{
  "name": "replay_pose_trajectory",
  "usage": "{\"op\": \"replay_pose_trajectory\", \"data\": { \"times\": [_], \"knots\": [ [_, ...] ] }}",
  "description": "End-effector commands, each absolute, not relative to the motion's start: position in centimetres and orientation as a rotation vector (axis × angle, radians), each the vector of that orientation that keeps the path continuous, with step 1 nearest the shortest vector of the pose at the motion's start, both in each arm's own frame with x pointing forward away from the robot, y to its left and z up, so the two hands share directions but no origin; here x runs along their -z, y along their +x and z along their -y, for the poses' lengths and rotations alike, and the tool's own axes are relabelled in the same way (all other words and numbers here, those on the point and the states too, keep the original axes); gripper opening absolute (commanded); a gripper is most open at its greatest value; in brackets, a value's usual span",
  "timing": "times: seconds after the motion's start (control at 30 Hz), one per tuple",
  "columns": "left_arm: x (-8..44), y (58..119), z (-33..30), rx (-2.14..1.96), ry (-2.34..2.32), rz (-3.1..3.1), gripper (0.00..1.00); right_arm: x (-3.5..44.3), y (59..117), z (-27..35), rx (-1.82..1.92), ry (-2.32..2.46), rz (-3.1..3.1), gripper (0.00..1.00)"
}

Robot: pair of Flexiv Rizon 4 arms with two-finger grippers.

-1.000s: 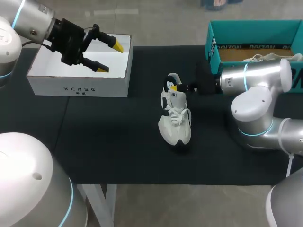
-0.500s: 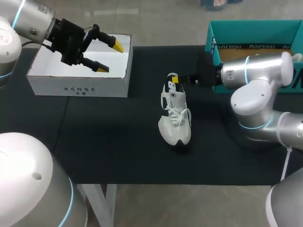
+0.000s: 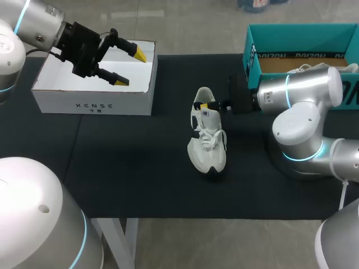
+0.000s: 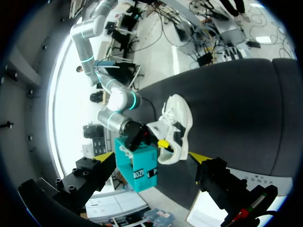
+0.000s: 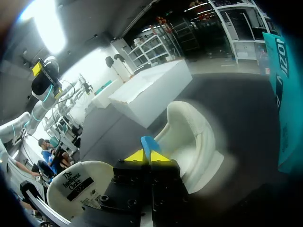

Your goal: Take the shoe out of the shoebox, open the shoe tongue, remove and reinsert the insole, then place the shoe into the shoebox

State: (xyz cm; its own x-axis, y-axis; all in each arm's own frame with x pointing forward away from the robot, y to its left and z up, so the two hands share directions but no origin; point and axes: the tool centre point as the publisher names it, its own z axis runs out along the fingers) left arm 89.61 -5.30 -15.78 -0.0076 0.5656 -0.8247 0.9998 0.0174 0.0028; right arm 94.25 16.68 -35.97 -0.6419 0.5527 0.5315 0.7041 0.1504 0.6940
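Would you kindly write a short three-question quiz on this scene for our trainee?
1. True or false: the left gripper is shut on the shoe.
2. The left gripper hovers over: A the white box, B the teal shoebox, C the shoe.
3. Fill in: the right gripper meets the shoe at its ____ end.
Key: 1 false; 2 A; 3 heel.

White shoe (image 3: 208, 151) with black patches and a blue tab (image 5: 147, 142); teal shoebox (image 3: 303, 33); white box (image 3: 61, 101); black tabletop (image 3: 134, 168)
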Motion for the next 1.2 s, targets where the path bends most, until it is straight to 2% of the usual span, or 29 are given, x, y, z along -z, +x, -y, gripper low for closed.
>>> {"op": "replay_pose_trajectory", "data": {
  "times": [0.03, 0.2, 0.27, 0.3, 0.33, 0.8, 0.83, 0.87, 0.9, 1.2],
  "knots": [
    [15.7, 89.6, 5.3, 0.847, 1.623, -1.649, 1.0, 36.3, 93.6, -16.8, 1.479, -1.255, 2.268, 0.0],
    [15.7, 89.6, 5.3, 0.847, 1.623, -1.649, 1.0, 35.8, 94.0, -16.4, 1.498, -1.27, 2.283, 0.0],
    [15.7, 89.6, 5.3, 0.847, 1.623, -1.649, 1.0, 35.3, 94.3, -16.3, 1.509, -1.273, 2.293, 0.5],
    [15.7, 89.6, 5.3, 0.847, 1.623, -1.649, 1.0, 35.1, 94.5, -16.3, 1.515, -1.272, 2.299, 0.95],
    [15.7, 89.6, 5.3, 0.847, 1.623, -1.649, 1.0, 35.0, 94.7, -16.3, 1.52, -1.272, 2.303, 1.0],
    [15.7, 89.6, 5.3, 0.847, 1.623, -1.649, 1.0, 33.5, 95.9, -16.0, 1.525, -1.312, 2.343, 1.0],
    [15.7, 89.6, 5.3, 0.847, 1.623, -1.649, 1.0, 33.7, 95.9, -16.1, 1.518, -1.316, 2.345, 0.71],
    [15.7, 89.6, 5.3, 0.847, 1.623, -1.649, 1.0, 33.8, 96.0, -16.2, 1.511, -1.316, 2.352, 0.3],
    [15.7, 89.6, 5.3, 0.847, 1.623, -1.649, 1.0, 33.9, 96.0, -16.3, 1.506, -1.302, 2.353, 0.0],
    [15.7, 89.6, 5.3, 0.847, 1.623, -1.649, 1.0, 33.2, 96.5, -16.1, 1.478, -1.344, 2.415, 0.0]
  ]
}}
